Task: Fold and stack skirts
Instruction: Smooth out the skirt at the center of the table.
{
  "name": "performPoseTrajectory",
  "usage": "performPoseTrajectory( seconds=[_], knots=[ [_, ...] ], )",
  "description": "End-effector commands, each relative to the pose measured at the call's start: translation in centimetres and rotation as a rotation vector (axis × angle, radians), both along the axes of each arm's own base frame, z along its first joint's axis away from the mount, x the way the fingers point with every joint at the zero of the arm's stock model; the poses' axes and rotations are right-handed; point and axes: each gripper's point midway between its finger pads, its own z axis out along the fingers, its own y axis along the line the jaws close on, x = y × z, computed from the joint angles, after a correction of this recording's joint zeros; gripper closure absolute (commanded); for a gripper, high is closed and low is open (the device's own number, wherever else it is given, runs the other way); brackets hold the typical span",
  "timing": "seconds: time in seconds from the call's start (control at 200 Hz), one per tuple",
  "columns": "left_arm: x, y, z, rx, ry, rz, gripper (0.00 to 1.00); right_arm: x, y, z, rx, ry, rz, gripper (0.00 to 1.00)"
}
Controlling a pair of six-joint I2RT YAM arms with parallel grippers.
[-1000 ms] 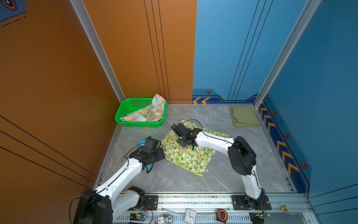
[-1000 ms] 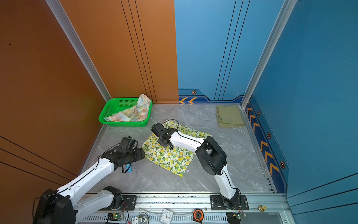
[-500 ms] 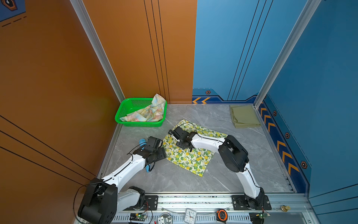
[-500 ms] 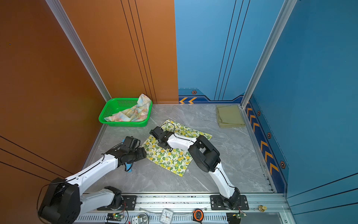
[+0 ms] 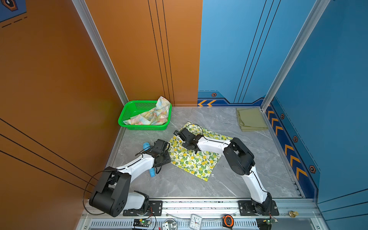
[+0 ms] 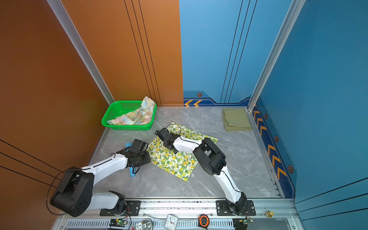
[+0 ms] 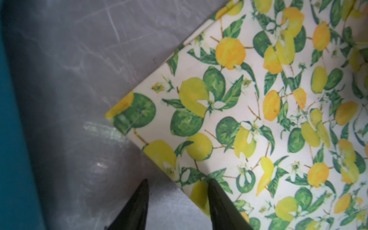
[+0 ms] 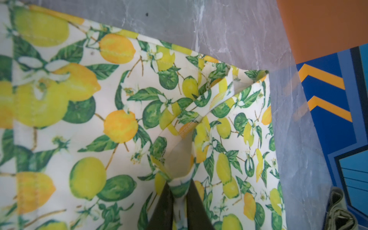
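Olive skirt (image 5: 251, 119) is lying folded in the far corner, lemon skirt (image 5: 195, 161) mid-table is getting pinched by the right claw (image 8: 179, 182), left claw (image 7: 178, 180) gaping astride its edge, and floral skirt (image 5: 151, 116) is waiting in the basket (image 5: 127, 113).

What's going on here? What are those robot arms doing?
Two robot arms are working on the lemon skirt. The right gripper pinches a fold of it. The left gripper is open, straddling its edge. The olive skirt lies folded in the far corner. The flowery skirt sits crumpled in the green basket.
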Motion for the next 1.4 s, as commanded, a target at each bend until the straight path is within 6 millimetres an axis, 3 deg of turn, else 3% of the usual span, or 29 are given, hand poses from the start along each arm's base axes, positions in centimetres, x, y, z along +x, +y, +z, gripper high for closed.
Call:
performPoseTrajectory(
  seconds=[0.0, 0.135, 0.411, 0.426, 0.506, 0.546, 0.606, 0.651, 0.706, 0.796, 0.896, 1.086, 1.116, 1.131, 1.192, 1.217, 1.392],
  knots=[
    [1.3, 0.1, -0.1, 0.008, -0.02, 0.021, 0.69, 0.9, 0.0, 1.9, 0.064, -0.028, -0.025, 0.98],
    [1.6, -0.1, -0.6, 0.01, -0.011, 0.015, 1.0, 1.9, -0.9, 3.2, 0.11, -0.033, -0.057, 1.0],
    [1.5, -0.3, -1.1, 0.014, 0.008, -0.006, 1.0, 6.2, -3.6, 7.3, 0.2, -0.072, -0.109, 1.0],
    [1.5, -0.3, -1.0, 0.015, 0.008, -0.007, 1.0, 7.5, -4.8, 7.7, 0.207, -0.081, -0.136, 1.0],
    [1.4, -0.2, -0.9, 0.02, 0.012, -0.009, 1.0, 10.3, -6.8, 9.3, 0.227, -0.124, -0.189, 1.0],
    [1.3, -0.1, -0.8, 0.023, 0.012, -0.01, 1.0, 12.4, -8.0, 11.6, 0.254, -0.181, -0.235, 0.84],
    [1.2, -0.1, -0.7, 0.025, 0.009, -0.01, 1.0, 15.1, -10.5, 14.0, 0.272, -0.267, -0.34, 0.37],
    [1.2, 0.0, -0.5, 0.026, 0.008, -0.011, 1.0, 16.8, -12.6, 16.2, 0.28, -0.348, -0.432, 0.16],
    [1.1, 0.0, -0.4, 0.027, 0.008, -0.01, 1.0, 18.1, -14.5, 18.2, 0.291, -0.408, -0.5, 0.04],
    [1.1, 0.0, -0.2, 0.026, 0.004, -0.009, 1.0, 18.1, -15.7, 20.0, 0.314, -0.416, -0.507, 0.01],
    [1.2, -0.1, -0.3, 0.023, 0.007, -0.011, 1.0, 16.9, -16.9, 19.5, 0.329, -0.355, -0.519, 0.02],
    [1.2, -0.6, -0.5, 0.027, 0.016, -0.027, 1.0, 13.0, -18.9, 14.4, 0.38, -0.094, -0.549, 0.03],
    [1.1, -0.6, -0.6, 0.029, 0.02, -0.027, 1.0, 12.5, -19.7, 13.1, 0.387, -0.044, -0.587, 0.03],
    [1.1, -0.6, -0.7, 0.03, 0.022, -0.028, 1.0, 12.0, -20.1, 14.2, 0.414, -0.042, -0.601, 0.04],
    [1.0, -0.5, -0.9, 0.033, 0.024, -0.028, 1.0, 11.0, -21.8, 13.3, 0.496, 0.041, -0.685, 0.07],
    [1.0, -0.5, -0.9, 0.034, 0.025, -0.029, 1.0, 10.0, -22.8, 11.6, 0.515, 0.097, -0.73, 0.08],
    [1.6, -0.6, -0.7, 0.038, 0.016, -0.029, 1.0, 6.2, -28.5, 7.9, 0.674, 0.207, -0.998, 0.11]
  ],
)
